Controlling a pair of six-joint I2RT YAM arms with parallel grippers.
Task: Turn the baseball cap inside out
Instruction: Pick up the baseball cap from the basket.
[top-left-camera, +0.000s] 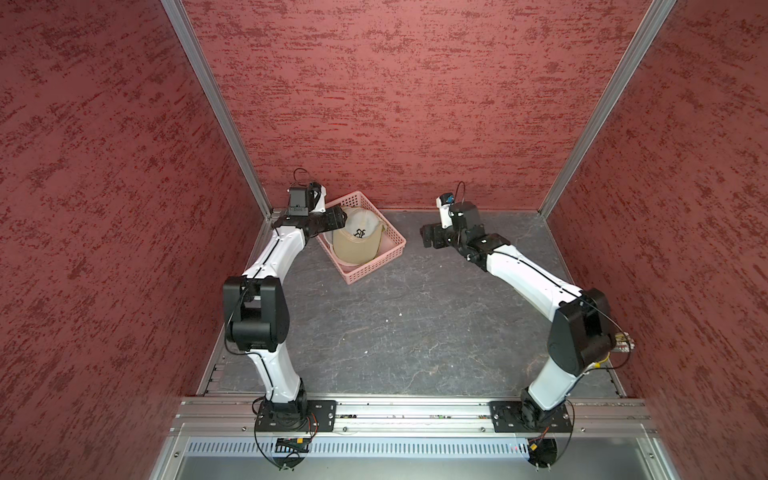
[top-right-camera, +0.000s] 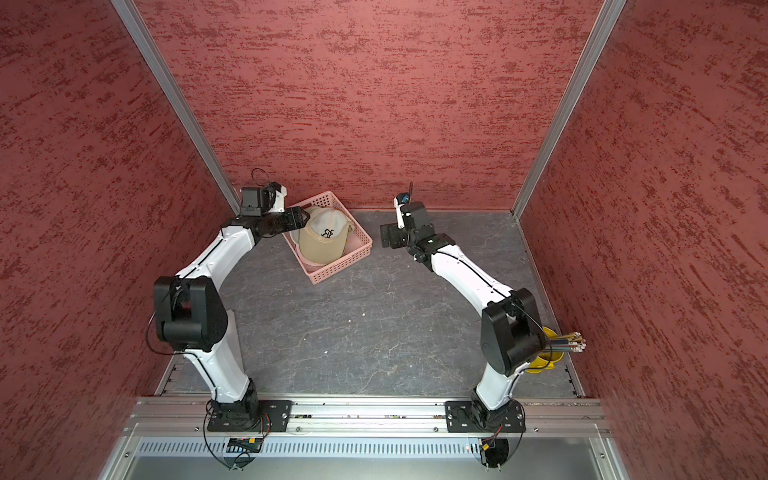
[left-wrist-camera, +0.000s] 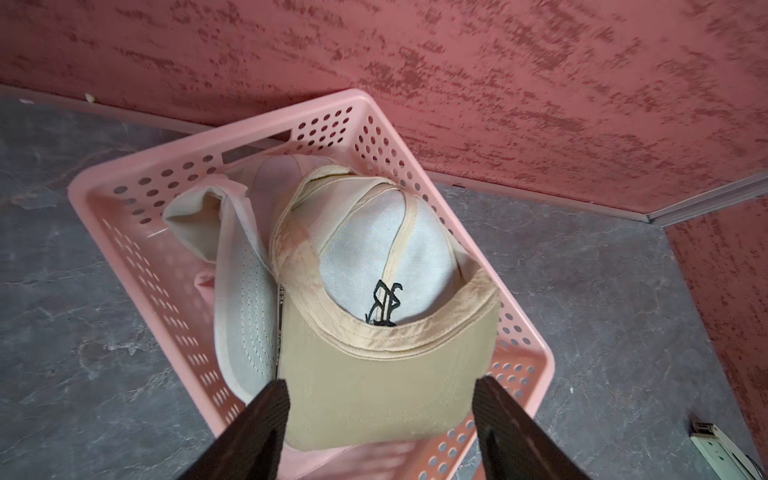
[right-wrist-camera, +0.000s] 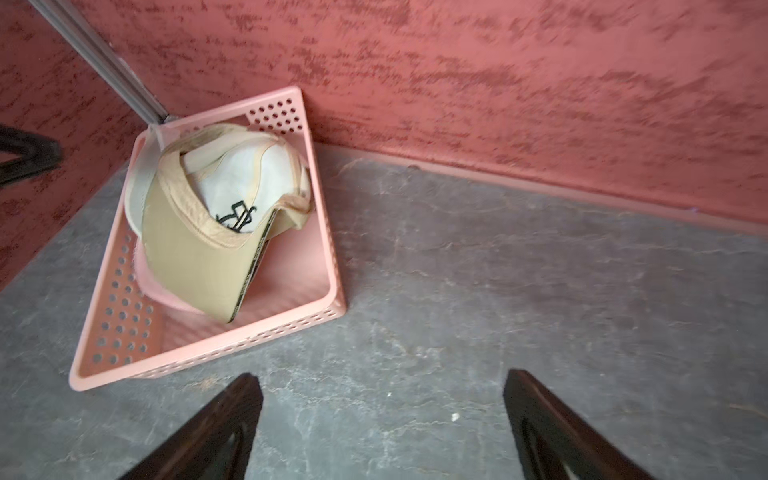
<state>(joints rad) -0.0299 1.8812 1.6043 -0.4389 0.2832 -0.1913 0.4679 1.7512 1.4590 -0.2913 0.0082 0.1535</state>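
Note:
A baseball cap with a tan brim lies on top in the pink basket at the back left. Its white crown shows tan seam strips, a tan band and a black logo. My left gripper hovers over the basket's left side. In the left wrist view the left gripper is open, its fingers standing apart on either side of the brim. My right gripper is open over bare table to the right of the basket, holding nothing.
Under the cap lie a white cap and something pink. The basket sits close to the back wall and left corner post. A yellow cup of pencils stands by the right arm's elbow. The grey table spreads in front.

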